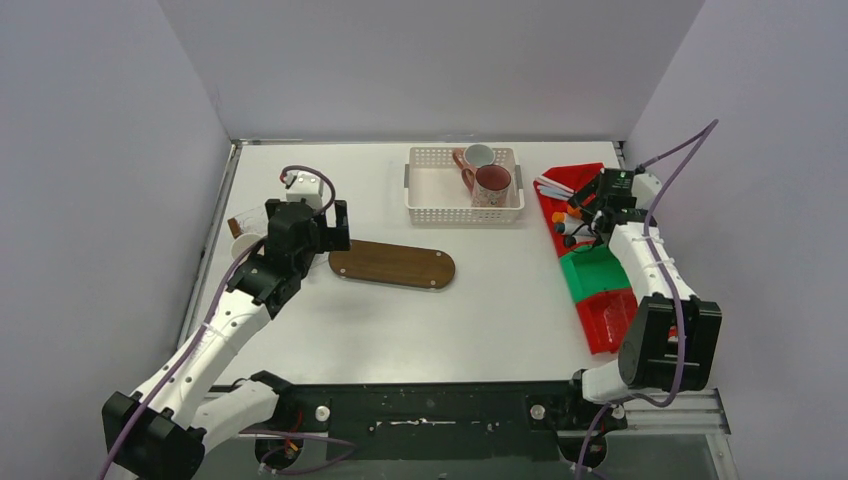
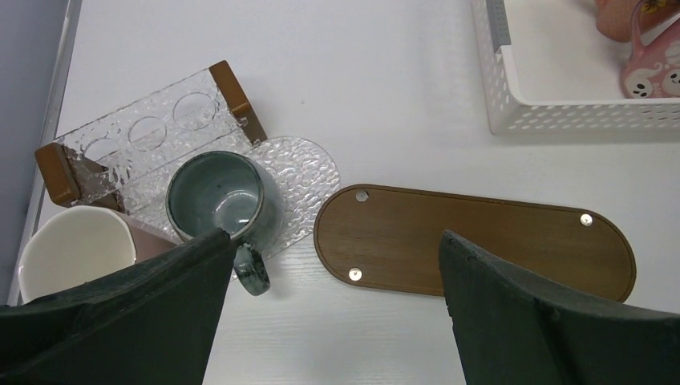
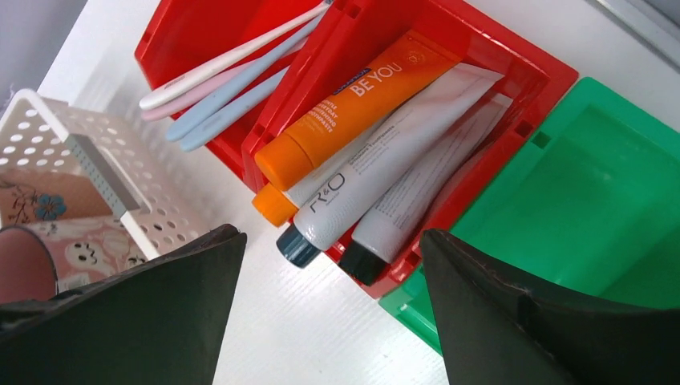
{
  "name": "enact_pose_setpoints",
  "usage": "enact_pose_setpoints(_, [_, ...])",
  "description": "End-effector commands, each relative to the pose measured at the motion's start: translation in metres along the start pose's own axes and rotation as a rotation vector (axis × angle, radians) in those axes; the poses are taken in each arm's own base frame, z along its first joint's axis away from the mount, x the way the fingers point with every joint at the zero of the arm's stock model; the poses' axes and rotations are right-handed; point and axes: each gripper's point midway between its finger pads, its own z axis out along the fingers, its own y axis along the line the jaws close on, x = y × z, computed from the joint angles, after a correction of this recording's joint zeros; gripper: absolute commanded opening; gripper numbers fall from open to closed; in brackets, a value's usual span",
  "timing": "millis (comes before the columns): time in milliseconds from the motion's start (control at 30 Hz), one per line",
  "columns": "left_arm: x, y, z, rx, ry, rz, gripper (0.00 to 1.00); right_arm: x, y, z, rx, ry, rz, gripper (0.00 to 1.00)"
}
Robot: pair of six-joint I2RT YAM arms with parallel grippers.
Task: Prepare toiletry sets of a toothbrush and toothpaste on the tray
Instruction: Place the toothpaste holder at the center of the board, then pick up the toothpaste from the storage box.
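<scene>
Left gripper (image 2: 337, 237): jaws wide apart, holding nothing. The wooden tray (image 2: 481, 241) lies directly beneath it, bare. The green mug (image 2: 215, 196) sits just beside one finger on a glass stand (image 2: 152, 136), with a pale mug (image 2: 72, 249) next to it; both are empty. Right gripper (image 3: 330, 233): jaws also apart, nothing between them, hanging over the red bin (image 3: 184, 32). The toothpaste tubes (image 3: 385, 172) lie right below the gap, and the toothbrushes (image 3: 232, 88) are in the compartment beyond them. Two more mugs (image 1: 492, 184) stand in the white basket (image 1: 465, 210). My read: no set is assembled yet and no mug is on the tray. All four remain, and a tube looks like the first pick.
</scene>
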Motion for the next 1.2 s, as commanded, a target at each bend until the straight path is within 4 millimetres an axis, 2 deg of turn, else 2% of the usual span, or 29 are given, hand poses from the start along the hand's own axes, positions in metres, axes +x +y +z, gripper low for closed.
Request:
enact_pose_setpoints(0, [-0.016, 0.006, 0.001, -0.047, -0.069, -0.001, 0.97, -0.030, 0.019, 0.014, -0.009, -0.070, 0.121, 0.81])
enact_pose_setpoints(167, [-0.015, 0.009, 0.002, -0.063, -0.081, 0.001, 0.97, -0.033, 0.024, 0.037, 0.017, -0.067, 0.141, 0.79])
enact_pose_setpoints(733, [-0.012, 0.010, 0.006, -0.071, -0.078, 0.013, 0.97, -0.009, 0.024, 0.090, 0.053, 0.008, 0.174, 0.68])
enact_pose_setpoints(933, [-0.012, 0.010, 0.006, -0.069, -0.082, 0.013, 0.97, -0.006, 0.021, 0.093, 0.047, 0.025, 0.187, 0.45])
enact_pose_setpoints(1167, [-0.011, 0.009, 0.007, -0.064, -0.080, 0.014, 0.97, -0.017, 0.020, 0.077, 0.024, 0.020, 0.199, 0.12])
